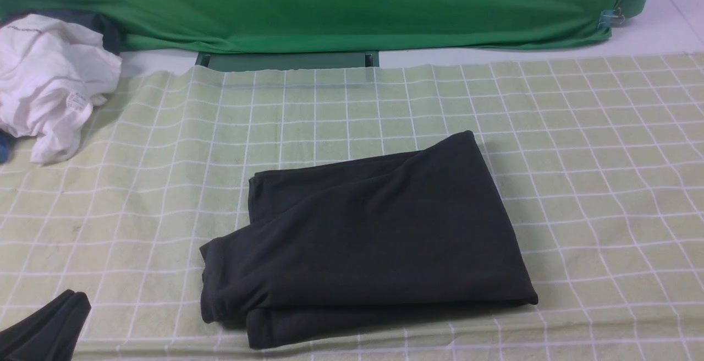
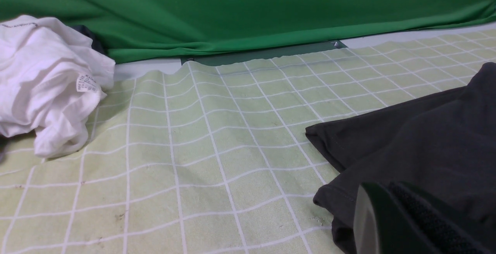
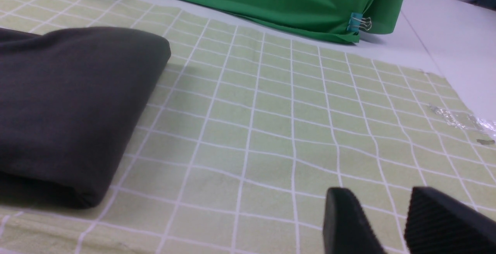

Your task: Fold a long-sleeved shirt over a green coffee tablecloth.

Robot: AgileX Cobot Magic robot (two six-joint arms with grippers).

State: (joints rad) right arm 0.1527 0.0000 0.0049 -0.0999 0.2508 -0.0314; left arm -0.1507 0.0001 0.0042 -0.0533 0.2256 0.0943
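Front view shirt: the long-sleeved shirt (image 1: 374, 234) lies folded mid-tablecloth, toward the near edge.
Cloth: the green coffee tablecloth (image 1: 605, 146) covers the desk.
Left gripper (image 2: 387, 223): fingers nearly together; state unclear.
Right gripper (image 3: 391, 223): fingers slightly parted, holding nothing.

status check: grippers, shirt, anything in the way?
Left gripper raised beside the shirt, jaw state unclear; right gripper open, holding nothing. Shirt folded into a bundle on the tablecloth. White garment crumpled far left, apart from it.
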